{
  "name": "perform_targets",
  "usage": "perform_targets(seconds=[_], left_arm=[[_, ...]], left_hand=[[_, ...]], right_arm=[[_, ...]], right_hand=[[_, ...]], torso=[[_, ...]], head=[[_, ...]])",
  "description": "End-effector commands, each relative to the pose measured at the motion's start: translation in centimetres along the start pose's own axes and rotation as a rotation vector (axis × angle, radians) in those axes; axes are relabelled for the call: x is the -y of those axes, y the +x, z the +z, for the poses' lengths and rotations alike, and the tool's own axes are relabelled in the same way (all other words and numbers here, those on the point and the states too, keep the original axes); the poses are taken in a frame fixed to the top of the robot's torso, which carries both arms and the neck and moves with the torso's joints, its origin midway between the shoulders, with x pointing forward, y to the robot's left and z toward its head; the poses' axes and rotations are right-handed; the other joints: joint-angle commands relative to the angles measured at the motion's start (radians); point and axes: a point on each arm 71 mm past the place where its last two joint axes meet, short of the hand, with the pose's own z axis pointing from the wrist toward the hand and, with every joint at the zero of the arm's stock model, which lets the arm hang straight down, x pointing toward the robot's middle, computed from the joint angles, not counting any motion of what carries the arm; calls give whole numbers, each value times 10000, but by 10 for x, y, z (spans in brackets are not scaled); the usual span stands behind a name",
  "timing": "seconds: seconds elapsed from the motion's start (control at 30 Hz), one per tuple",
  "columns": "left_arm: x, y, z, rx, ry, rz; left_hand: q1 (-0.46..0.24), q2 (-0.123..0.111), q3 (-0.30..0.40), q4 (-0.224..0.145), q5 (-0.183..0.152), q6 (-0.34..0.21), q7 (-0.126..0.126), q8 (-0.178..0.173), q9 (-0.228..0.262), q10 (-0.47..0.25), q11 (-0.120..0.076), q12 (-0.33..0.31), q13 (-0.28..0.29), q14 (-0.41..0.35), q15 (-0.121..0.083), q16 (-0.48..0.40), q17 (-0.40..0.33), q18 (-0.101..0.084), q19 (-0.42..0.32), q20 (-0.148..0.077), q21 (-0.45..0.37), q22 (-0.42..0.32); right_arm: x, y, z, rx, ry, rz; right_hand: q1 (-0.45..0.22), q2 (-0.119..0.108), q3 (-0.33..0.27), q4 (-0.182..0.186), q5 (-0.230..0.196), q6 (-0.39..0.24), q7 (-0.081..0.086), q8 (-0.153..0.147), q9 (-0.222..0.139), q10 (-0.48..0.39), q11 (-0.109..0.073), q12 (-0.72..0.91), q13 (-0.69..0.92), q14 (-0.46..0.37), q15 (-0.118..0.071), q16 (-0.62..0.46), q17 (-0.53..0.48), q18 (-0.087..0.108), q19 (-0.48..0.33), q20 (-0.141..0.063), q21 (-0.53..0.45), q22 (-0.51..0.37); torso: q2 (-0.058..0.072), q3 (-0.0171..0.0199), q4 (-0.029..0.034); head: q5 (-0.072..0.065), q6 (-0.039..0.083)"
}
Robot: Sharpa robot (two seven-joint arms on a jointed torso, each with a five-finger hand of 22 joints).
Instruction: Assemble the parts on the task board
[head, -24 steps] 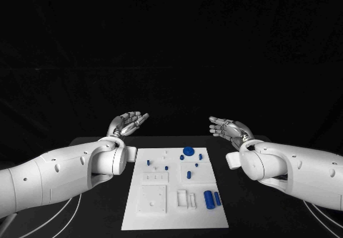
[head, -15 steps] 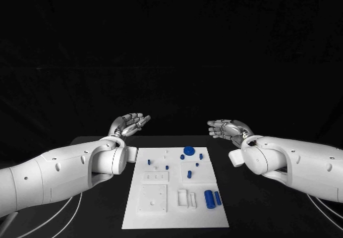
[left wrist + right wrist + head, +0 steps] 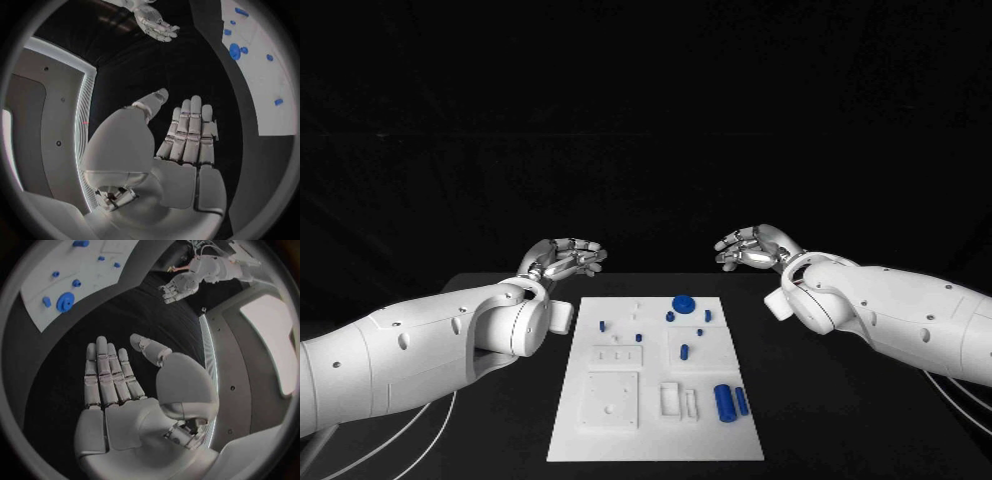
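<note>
I judge the task to be at its very start: no part is in hand, and both arms are raised beyond the far end of the task board [image 3: 656, 400]. My left hand [image 3: 563, 258] is empty with its fingers partly curled and closing; the left wrist view shows them side by side and an empty palm. My right hand [image 3: 756, 247] is likewise empty, fingers half curled and closing, palm clear in the right wrist view.

The board lies flat on the black table [image 3: 834, 420], between the 2 arms and nearer the robot than either hand. The blue parts rest on it untouched: a round disc [image 3: 682, 303] near the far edge, several small pegs [image 3: 684, 351] at mid-board, and 2 longer cylinders [image 3: 724, 400] at the near right. All are well apart from both hands.

The next move, as I assess it, calls for 1 hand to come down and back toward the board and settle over a chosen part. The disc is nearest to either hand.
</note>
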Motion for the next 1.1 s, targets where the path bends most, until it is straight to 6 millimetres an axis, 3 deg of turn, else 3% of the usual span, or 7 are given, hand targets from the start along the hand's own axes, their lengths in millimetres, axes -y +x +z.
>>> perform_targets(seconds=[0.03, 0.1, 0.23, 0.43, 0.6, 0.8, 1.1], left_arm=[[3, 10, -3, -1425, 25, 52], [4, 12, -5, -1756, 22, 48], [8, 14, -8, -2112, 78, 69], [16, 21, -15, -2619, 194, 16], [27, 22, -20, -2833, 322, -41], [40, 22, -24, -3018, 529, -92], [51, 27, -29, -3364, 666, -166]], left_hand=[[-469, 227, 301, -789, -15, 315, -43, -138, -181, 282, -66, -60, -110, 366, -148, 17, 72, 112, 355, -182, 85, -95], [-544, 310, 490, -1166, -24, 478, -85, -159, -222, 471, -131, -38, -132, 887, -399, 338, 252, 165, 765, -352, 344, -28], [-1018, 296, 666, -1639, -170, 593, -98, -280, -318, 649, -177, -91, -213, 1214, -620, 718, 506, 140, 1119, -589, 630, 44], [-1531, 165, 730, -1775, -361, 631, -94, -385, -379, 869, -252, -74, -255, 1316, -742, 1059, 727, 71, 1302, -797, 846, 88], [-1709, 143, 763, -1774, -430, 671, -105, -402, -387, 960, -288, -39, -261, 1272, -747, 1117, 767, 17, 1288, -859, 874, 80], [-1753, 141, 785, -1778, -460, 702, -120, -398, -385, 951, -284, -52, -274, 1246, -744, 1126, 775, -2, 1275, -884, 879, 74], [-1857, 166, 900, -1829, -475, 847, -171, -372, -374, 798, -198, -216, -364, 1093, -672, 1038, 732, -104, 1159, -938, 838, 23]], right_arm=[[-12, 4, 8, -864, -1213, -3190], [-19, 4, 12, -961, -1494, -3977], [-29, 5, 19, -1134, -1871, -5198], [-39, 8, 26, -1294, -2292, -7278], [-45, 15, 31, -1424, -2452, -8523], [-50, 24, 38, -1506, -2574, -9702], [-51, 43, 40, -1633, -2804, -10604]], right_hand=[[156, -42, 112, -56, 122, 323, -25, 68, 36, 374, -255, 38, 48, 1239, -512, 653, 526, 151, 1468, -359, 654, 122], [255, -118, 58, -122, 229, 440, -44, 74, 46, 536, -431, 39, 67, 2343, -729, 1349, 982, 151, 2554, -735, 1197, 274], [351, -173, -127, -185, 366, 591, -81, -4, 16, 712, -569, -60, 64, 3323, -966, 2565, 1869, 151, 4000, -1444, 2072, 532], [514, -289, -310, -230, 341, 938, -190, -151, -32, 1062, -722, -272, 79, 3526, -1126, 5135, 3674, 151, 5145, -2252, 3997, 528], [381, -326, -248, -192, 168, 1235, -356, -157, -25, 1302, -753, -361, 116, 3395, -1162, 5787, 3942, 151, 5149, -2367, 5023, 579], [331, -348, -135, -186, 90, 1447, -373, -155, -24, 1395, -758, -460, 107, 3358, -1166, 6014, 3900, 151, 5055, -2433, 5482, 563], [244, -483, -14, -146, -250, 1547, -380, -210, -48, 1465, -750, -571, 75, 3329, -1156, 6180, 3796, 151, 5002, -2467, 5780, 541]], torso=[[117, -30, 113], [200, -43, 177], [335, -57, 275], [582, -86, 449], [801, -103, 556], [1185, -165, 755], [1503, -201, 921]], head=[[-25, 39], [-79, 88], [-156, 127], [-276, 225], [-350, 337], [-435, 517], [-508, 518]])
